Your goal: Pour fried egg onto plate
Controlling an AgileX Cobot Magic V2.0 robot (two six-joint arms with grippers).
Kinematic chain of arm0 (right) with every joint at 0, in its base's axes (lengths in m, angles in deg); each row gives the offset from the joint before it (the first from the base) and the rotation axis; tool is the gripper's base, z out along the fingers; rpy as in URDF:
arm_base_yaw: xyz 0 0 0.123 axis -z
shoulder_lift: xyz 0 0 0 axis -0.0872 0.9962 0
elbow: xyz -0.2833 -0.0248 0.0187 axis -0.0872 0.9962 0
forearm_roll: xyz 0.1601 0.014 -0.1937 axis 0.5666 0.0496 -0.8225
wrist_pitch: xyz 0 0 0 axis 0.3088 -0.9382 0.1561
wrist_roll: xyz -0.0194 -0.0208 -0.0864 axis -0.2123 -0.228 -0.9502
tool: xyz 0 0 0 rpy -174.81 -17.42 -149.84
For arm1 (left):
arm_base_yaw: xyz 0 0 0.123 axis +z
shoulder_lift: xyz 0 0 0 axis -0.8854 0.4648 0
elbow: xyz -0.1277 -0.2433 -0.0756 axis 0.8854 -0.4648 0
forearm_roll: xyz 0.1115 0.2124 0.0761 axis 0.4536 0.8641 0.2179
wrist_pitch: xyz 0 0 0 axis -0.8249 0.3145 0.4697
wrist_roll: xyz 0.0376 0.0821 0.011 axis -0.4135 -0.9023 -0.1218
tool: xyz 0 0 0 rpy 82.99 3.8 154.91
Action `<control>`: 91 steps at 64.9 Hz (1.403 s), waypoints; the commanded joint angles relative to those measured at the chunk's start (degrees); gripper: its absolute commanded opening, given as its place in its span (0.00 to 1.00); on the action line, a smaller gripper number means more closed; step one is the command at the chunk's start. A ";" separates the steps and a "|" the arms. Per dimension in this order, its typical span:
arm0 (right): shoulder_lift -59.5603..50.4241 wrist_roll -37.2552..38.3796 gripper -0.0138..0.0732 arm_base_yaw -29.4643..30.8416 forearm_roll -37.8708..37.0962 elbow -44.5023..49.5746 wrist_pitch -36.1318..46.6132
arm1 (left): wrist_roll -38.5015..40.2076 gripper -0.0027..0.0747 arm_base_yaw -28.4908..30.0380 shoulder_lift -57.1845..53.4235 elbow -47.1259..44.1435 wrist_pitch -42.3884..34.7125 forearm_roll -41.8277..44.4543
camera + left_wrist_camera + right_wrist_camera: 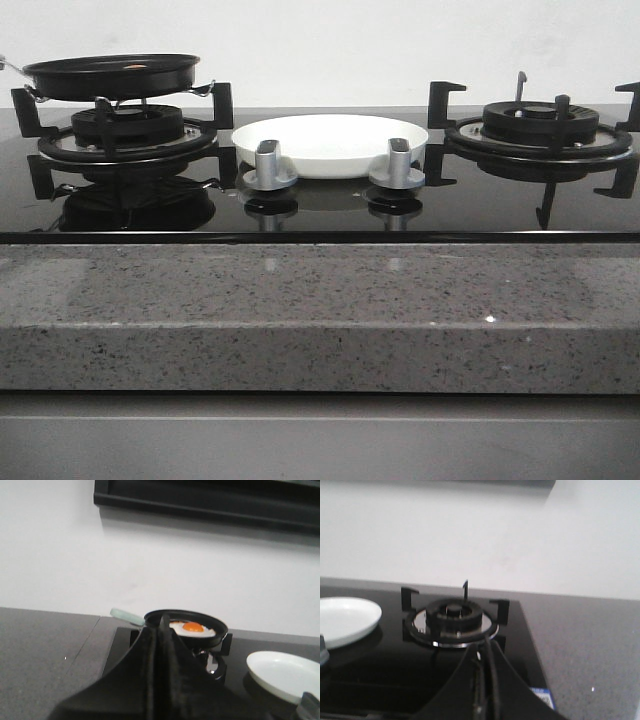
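The fried egg (192, 629), white with an orange yolk, lies in a black frying pan (186, 628) on the left burner; the front view shows only the pan (112, 75) and a speck of yolk. The pan's pale green handle (126, 615) points away to the left. The white plate (330, 143) sits bare between the two burners, behind the knobs, and shows in both wrist views (286, 674) (345, 620). My left gripper (164, 630) is shut and holds nothing, short of the pan. My right gripper (482, 647) is shut and bare, before the right burner (452, 617). Neither gripper shows in the front view.
Two grey knobs (269, 166) (397, 165) stand in front of the plate on the black glass hob. The right burner grate (540, 125) carries nothing. A grey speckled counter edge (320, 320) runs along the front. A white wall stands behind the hob.
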 commanded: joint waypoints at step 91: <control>26.78 -0.32 0.59 0.36 -1.00 -31.74 -20.25 | 0.47 0.54 -0.52 32.97 34.29 26.09 0.53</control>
